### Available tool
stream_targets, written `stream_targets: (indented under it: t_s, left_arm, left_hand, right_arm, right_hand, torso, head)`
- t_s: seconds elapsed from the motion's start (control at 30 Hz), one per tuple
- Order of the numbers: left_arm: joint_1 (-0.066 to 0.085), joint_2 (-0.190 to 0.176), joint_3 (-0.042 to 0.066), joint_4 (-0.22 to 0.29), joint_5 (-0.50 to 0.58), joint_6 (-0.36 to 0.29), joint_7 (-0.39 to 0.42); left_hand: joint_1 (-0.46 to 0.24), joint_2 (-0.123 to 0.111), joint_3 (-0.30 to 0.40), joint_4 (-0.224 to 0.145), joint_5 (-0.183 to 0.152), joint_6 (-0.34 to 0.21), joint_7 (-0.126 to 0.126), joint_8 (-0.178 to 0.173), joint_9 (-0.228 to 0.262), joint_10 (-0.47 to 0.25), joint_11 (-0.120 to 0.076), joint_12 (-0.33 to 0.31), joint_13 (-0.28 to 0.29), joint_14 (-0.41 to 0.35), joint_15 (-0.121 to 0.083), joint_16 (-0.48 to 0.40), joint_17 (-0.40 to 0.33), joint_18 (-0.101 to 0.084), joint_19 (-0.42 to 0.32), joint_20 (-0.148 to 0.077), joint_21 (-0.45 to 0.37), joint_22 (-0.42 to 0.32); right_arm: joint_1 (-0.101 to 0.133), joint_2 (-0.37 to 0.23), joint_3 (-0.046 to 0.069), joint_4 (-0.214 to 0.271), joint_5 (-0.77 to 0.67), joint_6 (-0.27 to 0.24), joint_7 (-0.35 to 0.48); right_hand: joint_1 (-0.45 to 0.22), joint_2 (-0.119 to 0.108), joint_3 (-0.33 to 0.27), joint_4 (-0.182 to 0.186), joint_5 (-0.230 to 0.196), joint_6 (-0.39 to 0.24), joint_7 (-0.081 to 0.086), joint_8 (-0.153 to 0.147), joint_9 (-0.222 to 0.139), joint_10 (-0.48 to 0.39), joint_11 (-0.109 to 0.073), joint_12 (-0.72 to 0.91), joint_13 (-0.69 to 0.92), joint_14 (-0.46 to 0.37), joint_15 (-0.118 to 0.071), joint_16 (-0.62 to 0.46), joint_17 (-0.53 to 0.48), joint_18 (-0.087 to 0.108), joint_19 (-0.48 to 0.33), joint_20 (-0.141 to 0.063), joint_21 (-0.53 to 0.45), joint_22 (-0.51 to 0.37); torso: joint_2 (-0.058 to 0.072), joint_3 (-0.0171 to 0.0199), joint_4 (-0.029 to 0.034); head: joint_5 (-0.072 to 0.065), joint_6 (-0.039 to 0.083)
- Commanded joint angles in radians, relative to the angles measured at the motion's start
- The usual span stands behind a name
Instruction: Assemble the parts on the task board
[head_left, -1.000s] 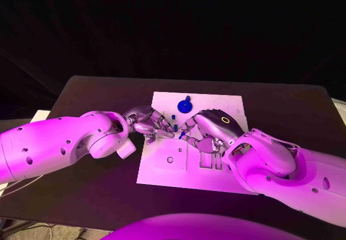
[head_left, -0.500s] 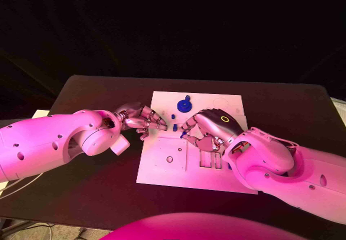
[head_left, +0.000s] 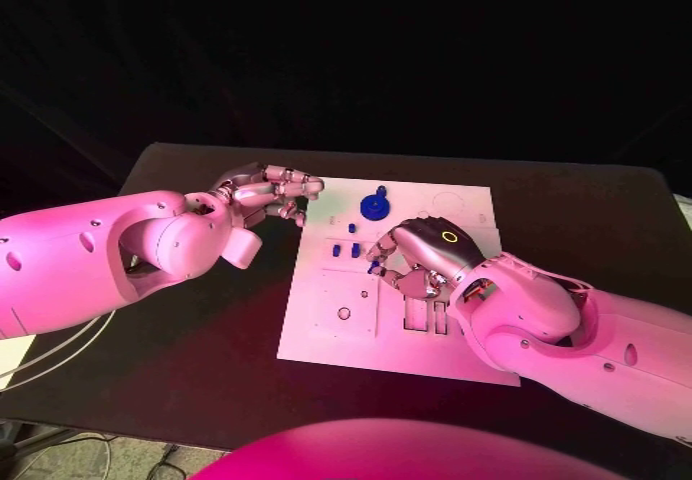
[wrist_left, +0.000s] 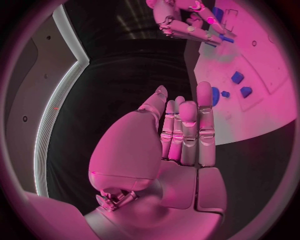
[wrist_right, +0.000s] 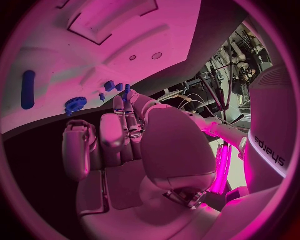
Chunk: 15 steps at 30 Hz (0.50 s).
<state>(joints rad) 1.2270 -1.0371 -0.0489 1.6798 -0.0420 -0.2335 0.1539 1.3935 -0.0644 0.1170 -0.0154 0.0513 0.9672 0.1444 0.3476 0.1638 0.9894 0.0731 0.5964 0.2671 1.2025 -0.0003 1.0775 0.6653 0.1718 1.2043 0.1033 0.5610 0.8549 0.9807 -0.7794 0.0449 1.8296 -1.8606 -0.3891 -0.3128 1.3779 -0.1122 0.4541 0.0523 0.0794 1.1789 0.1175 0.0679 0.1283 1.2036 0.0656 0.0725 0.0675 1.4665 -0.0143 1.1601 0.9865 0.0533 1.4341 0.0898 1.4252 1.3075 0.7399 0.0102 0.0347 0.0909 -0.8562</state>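
Note:
The white task board (head_left: 335, 330) lies in the middle of the black table. A blue gear (head_left: 375, 207) stands near its far edge, with small blue parts (head_left: 348, 250) just nearer. My right hand (head_left: 414, 256) hovers over the board's middle with its fingers curled down, pinching a small blue part (head_left: 374, 268) at the fingertips; the right wrist view shows that part (wrist_right: 127, 89) at my fingertips (wrist_right: 119, 102). My left hand (head_left: 268, 189) hovers off the board's far left corner, holding nothing. In the left wrist view its fingers (wrist_left: 187, 130) are straight and empty.
Rectangular slots (head_left: 427, 315) and a small round hole (head_left: 343, 313) mark the board's near half. Black table (head_left: 188, 340) surrounds the board. The gear (wrist_right: 75, 104) lies beyond my right hand's fingers, and a long blue peg nearer, by its wrist.
My left hand has drawn back from the small blue parts to beyond the board's far left corner. The right hand stays above the board. The camera has shifted slightly.

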Motion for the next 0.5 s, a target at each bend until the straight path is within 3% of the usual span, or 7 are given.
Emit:
stream_targets:
  t_s: [0.03, 0.1, 0.5]
  left_arm:
    - [0.01, -0.003, 0.0, 0.008, 0.113, -0.032, 0.078]
    - [0.017, -0.003, 0.0, 0.009, 0.118, -0.035, 0.082]
    - [0.024, 0.012, 0.001, 0.005, 0.123, -0.046, 0.085]
  left_hand:
    - [-0.001, 0.012, -0.008, 0.0, -0.002, -0.013, 0.003, -0.001, -0.003, -0.01, 0.004, -0.006, -0.003, -0.028, 0.004, -0.035, -0.048, 0.008, -0.013, 0.001, -0.013, -0.008]
    - [-0.005, 0.014, -0.013, 0.003, -0.002, -0.018, 0.005, 0.0, -0.004, -0.014, 0.007, -0.006, -0.005, -0.056, 0.008, -0.071, -0.097, 0.008, -0.022, 0.005, -0.028, -0.017]
    - [-0.007, 0.015, -0.018, 0.005, -0.002, -0.021, 0.007, 0.002, -0.005, -0.016, 0.009, -0.005, -0.006, -0.061, 0.01, -0.08, -0.103, 0.009, -0.027, 0.008, -0.038, -0.024]
  right_arm:
    - [-0.005, 0.007, -0.003, -0.01, -0.032, 0.026, -0.001]
    - [-0.009, 0.013, -0.005, -0.016, -0.036, 0.031, -0.001]
    - [-0.023, 0.031, -0.012, -0.031, -0.042, 0.048, 0.003]
  right_hand:
    - [-0.001, 0.002, 0.002, -0.004, 0.007, 0.005, 0.005, 0.005, 0.001, -0.001, 0.003, -0.001, 0.0, 0.017, 0.0, -0.001, -0.001, 0.001, 0.002, 0.002, 0.005, 0.036]
    - [-0.001, 0.002, 0.002, -0.004, 0.007, 0.005, 0.005, 0.005, 0.001, -0.001, 0.003, -0.001, 0.0, 0.017, 0.0, -0.001, -0.001, 0.001, 0.002, 0.002, 0.005, 0.036]
    - [-0.002, 0.002, 0.002, -0.004, 0.007, 0.004, 0.005, 0.005, 0.001, 0.0, 0.003, -0.001, 0.0, 0.016, 0.0, -0.001, -0.001, 0.001, 0.001, 0.002, 0.004, 0.034]
  torso:
    - [0.0, 0.0, -0.0013]
    - [0.0, 0.0002, -0.0009]
    - [0.0, 0.0013, -0.0022]
  head:
    - [0.005, -0.002]
    - [0.006, -0.003]
    - [0.014, -0.012]
